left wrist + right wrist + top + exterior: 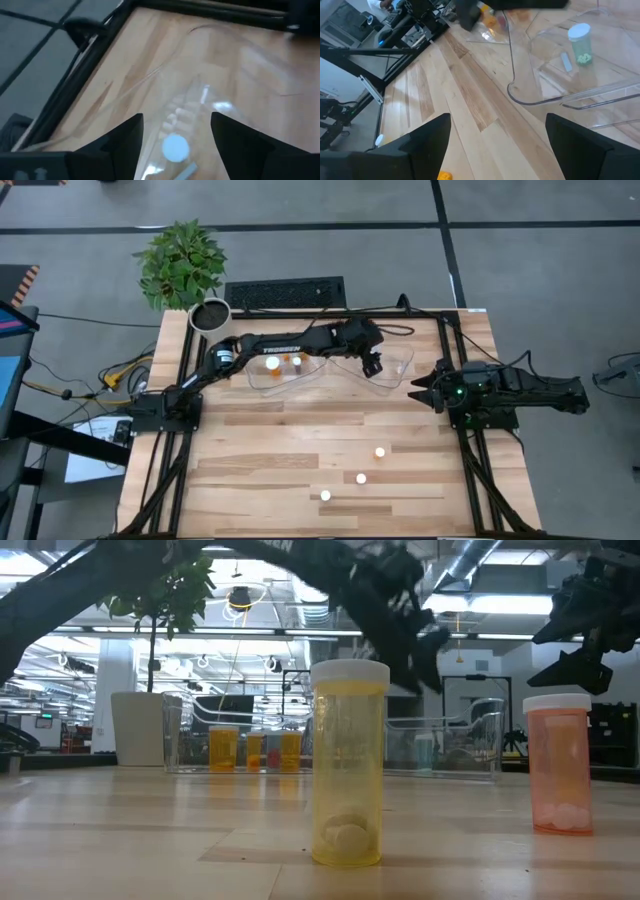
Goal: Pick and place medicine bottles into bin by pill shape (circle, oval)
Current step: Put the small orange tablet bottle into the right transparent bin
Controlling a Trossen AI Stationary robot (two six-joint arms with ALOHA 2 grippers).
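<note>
Wooden table (300,450) | left tool (373,364) open over clear bin (392,370) | bottle (580,44) apparently inside

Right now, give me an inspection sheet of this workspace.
Surface: wooden table, black frame rails at its sides.
Job's things: three medicine bottles stand near the front; others are in the left clear tray; one is in the right clear tray.
Clutter: potted plant and keyboard at the far edge.
Grippers: left gripper open above the right tray's bottle; right gripper open, empty, at the right edge.
Cables: bundle off the table's left side.
Surroundings: grey floor; papers at left.
</note>
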